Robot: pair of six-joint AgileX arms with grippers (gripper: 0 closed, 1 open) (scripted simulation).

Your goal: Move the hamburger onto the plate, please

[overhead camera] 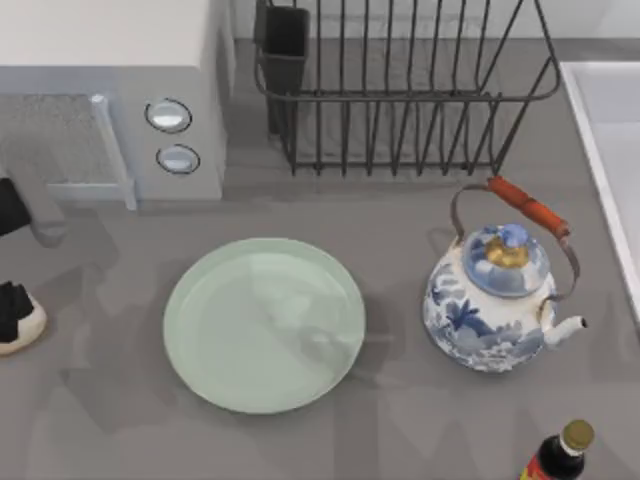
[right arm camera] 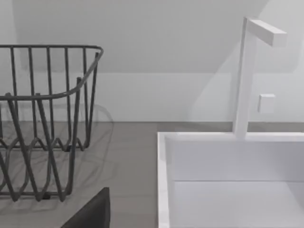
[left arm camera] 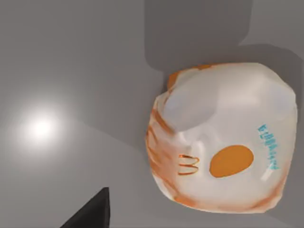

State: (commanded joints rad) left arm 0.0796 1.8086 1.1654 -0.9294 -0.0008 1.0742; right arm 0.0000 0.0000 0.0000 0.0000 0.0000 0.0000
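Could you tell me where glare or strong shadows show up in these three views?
Left wrist view: a bright round glare spot on the table, and a dark blocky shadow above the hamburger. Top view: soft sheen on the plate, grey shadows across the table around it. Right wrist view: even light, faint shadows under the dish rack.

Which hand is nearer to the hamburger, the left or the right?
Left. The left hand is right above the hamburger at the table's left edge. The right hand is far off, facing the sink and dish rack.
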